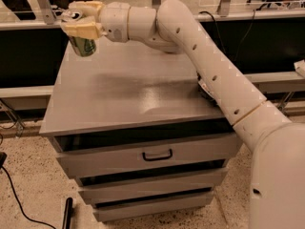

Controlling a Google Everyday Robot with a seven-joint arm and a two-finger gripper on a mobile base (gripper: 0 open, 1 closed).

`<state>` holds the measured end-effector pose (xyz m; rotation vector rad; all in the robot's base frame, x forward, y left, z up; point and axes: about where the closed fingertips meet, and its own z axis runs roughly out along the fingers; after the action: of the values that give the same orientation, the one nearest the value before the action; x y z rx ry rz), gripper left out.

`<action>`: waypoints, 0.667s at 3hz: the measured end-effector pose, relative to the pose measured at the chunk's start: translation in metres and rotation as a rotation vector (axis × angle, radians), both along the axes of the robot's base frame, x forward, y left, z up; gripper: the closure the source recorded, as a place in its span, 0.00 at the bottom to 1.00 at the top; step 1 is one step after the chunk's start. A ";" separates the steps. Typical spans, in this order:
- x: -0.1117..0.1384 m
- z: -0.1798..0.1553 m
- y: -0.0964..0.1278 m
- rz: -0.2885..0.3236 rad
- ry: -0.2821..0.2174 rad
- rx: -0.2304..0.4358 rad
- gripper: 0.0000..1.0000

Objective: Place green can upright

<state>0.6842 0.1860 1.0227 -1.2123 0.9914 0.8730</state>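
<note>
The green can is held in my gripper above the far left corner of the grey cabinet top. The can hangs roughly upright below the tan fingers, its silver top end just showing between them. The gripper is shut on the can. My white arm reaches across from the lower right.
The grey cabinet has several drawers, the top one with a black handle. A dark object lies at the right edge of the top, mostly hidden by my arm. Black desks and railings stand behind. A cable lies on the floor at left.
</note>
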 end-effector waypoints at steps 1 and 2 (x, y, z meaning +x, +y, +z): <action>-0.005 -0.005 0.001 0.021 0.096 0.058 1.00; -0.013 -0.013 0.005 0.046 0.196 0.116 1.00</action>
<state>0.6710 0.1911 1.0094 -1.0691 1.0568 1.0874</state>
